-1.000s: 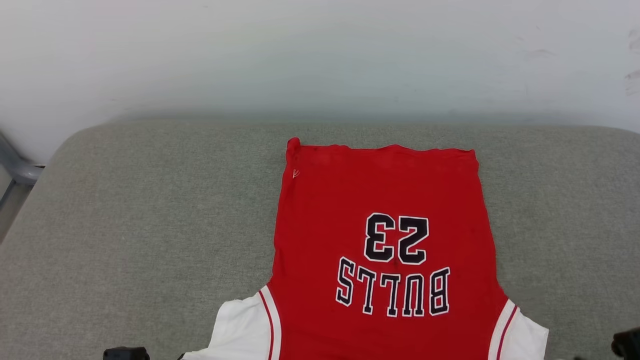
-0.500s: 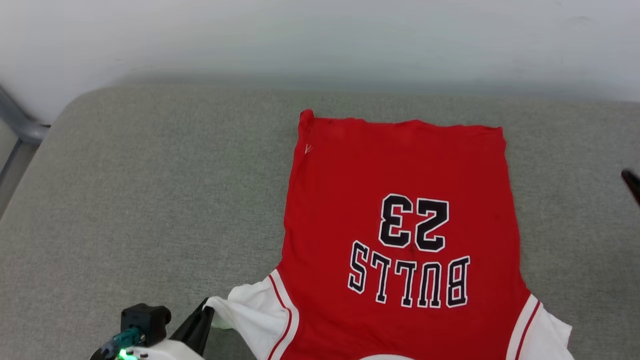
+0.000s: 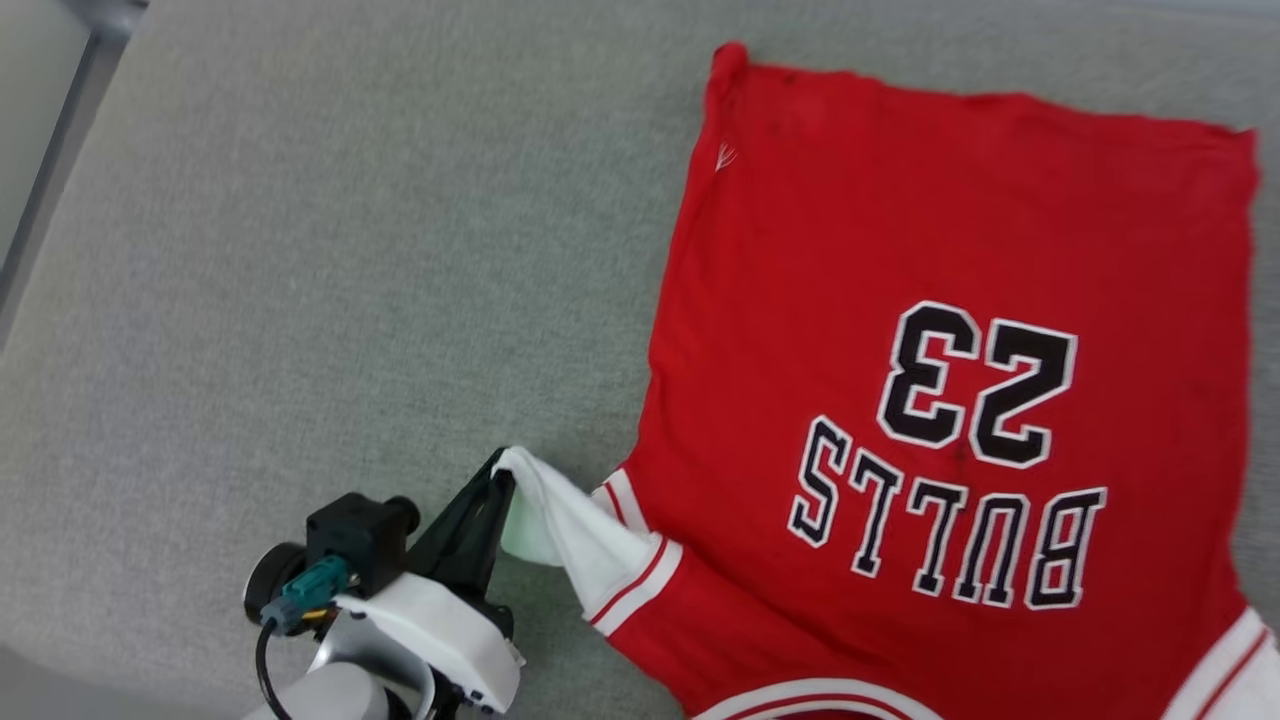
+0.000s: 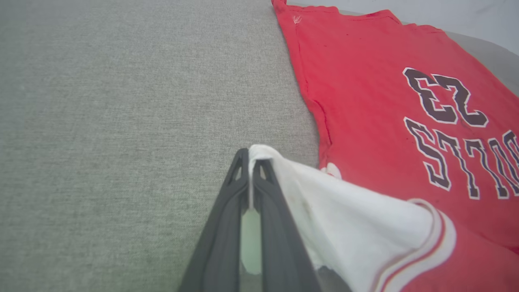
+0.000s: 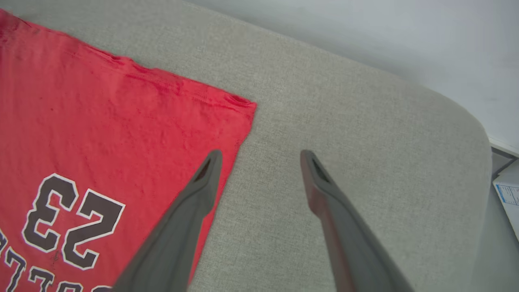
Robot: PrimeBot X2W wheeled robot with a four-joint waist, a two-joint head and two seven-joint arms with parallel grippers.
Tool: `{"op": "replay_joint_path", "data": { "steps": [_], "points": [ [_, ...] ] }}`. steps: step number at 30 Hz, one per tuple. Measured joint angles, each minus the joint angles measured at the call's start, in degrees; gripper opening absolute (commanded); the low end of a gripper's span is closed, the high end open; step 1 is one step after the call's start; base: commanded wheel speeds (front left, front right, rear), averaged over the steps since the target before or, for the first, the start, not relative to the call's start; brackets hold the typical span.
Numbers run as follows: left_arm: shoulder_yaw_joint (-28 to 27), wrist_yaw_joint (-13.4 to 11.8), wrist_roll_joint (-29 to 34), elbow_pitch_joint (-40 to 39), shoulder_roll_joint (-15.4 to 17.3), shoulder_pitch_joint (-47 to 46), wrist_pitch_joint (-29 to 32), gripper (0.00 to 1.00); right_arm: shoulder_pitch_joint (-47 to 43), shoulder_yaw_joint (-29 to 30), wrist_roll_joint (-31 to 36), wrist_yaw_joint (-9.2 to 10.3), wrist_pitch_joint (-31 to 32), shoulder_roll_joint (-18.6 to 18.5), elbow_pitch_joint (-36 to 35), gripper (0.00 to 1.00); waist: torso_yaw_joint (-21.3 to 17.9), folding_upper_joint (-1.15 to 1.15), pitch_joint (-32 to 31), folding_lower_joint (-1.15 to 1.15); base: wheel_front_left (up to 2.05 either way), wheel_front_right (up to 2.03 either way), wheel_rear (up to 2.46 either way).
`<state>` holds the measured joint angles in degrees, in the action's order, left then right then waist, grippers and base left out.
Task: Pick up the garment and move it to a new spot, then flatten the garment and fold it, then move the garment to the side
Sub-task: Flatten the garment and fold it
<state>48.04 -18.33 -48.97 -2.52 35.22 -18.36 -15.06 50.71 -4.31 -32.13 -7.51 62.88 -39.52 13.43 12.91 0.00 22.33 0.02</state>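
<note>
Head view: the red T-shirt (image 3: 930, 250) lies spread flat on the grey cushion (image 3: 300, 250), black "BULLS 23" print facing up. It takes up the cushion's right half, with its hem toward the cushion's far edge. The left gripper (image 3: 503, 482), fingers pinched tight, holds the edge of the white sleeve (image 3: 565, 530) raised off the cushion. In the right wrist view, the right gripper (image 5: 261, 156) is spread wide with nothing between its fingers, above the cushion along the shirt's side edge.
</note>
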Motion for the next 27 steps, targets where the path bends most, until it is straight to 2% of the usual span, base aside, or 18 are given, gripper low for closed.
{"op": "replay_joint_path", "data": {
  "steps": [4,7,10,11,17,18,19,24,27],
  "points": [
    [-0.22,0.43,1.63,-0.26,-1.57,-1.61,0.00,0.00,4.58,-0.49,3.56,0.00,7.51,0.83,3.79,1.00,2.03,0.00,3.74,0.00,0.00,0.00,0.00],
    [-0.44,0.80,2.78,-0.18,-2.44,-2.52,0.00,0.00,6.53,1.14,5.71,0.01,9.81,2.27,6.09,1.00,3.42,0.00,6.21,0.00,0.00,0.00,0.00],
    [-0.59,1.29,3.70,0.21,-3.37,-3.28,0.00,0.00,6.88,2.26,7.45,0.00,10.60,3.37,7.47,1.00,4.57,0.00,8.37,-0.01,0.00,0.00,0.00],
    [-1.21,2.21,4.48,0.90,-4.39,-4.12,-0.01,0.00,5.67,2.88,8.65,0.00,11.29,4.21,8.54,1.00,5.74,0.00,10.56,0.00,0.00,0.00,0.00],
    [-1.69,3.64,5.46,2.34,-5.46,-4.58,-0.02,0.00,2.93,3.16,7.89,0.01,11.44,3.27,7.72,1.00,6.38,0.00,11.67,-0.02,0.00,0.00,0.00],
    [-1.74,3.76,5.52,2.61,-5.57,-4.65,-0.02,0.00,2.81,3.03,7.60,0.01,11.26,3.09,7.49,0.56,6.34,0.00,11.63,-0.02,0.00,0.00,0.00],
    [-1.83,3.97,5.68,2.86,-5.66,-4.72,-0.02,0.00,2.69,2.69,7.39,0.01,10.95,2.92,7.23,0.00,6.28,0.00,11.51,-0.02,0.00,0.00,0.00],
    [-3.21,4.14,6.28,4.94,-5.25,-2.88,-0.02,0.00,3.36,-0.22,5.48,-0.01,3.69,3.45,6.59,0.00,4.24,0.00,7.38,-0.02,0.00,0.00,0.00],
    [-3.66,3.96,6.10,5.35,-4.33,-1.47,-0.01,0.00,2.53,-2.58,3.42,-0.01,1.21,2.11,5.59,0.00,3.03,0.00,4.88,-0.01,0.00,0.00,0.00]
  ]
}}
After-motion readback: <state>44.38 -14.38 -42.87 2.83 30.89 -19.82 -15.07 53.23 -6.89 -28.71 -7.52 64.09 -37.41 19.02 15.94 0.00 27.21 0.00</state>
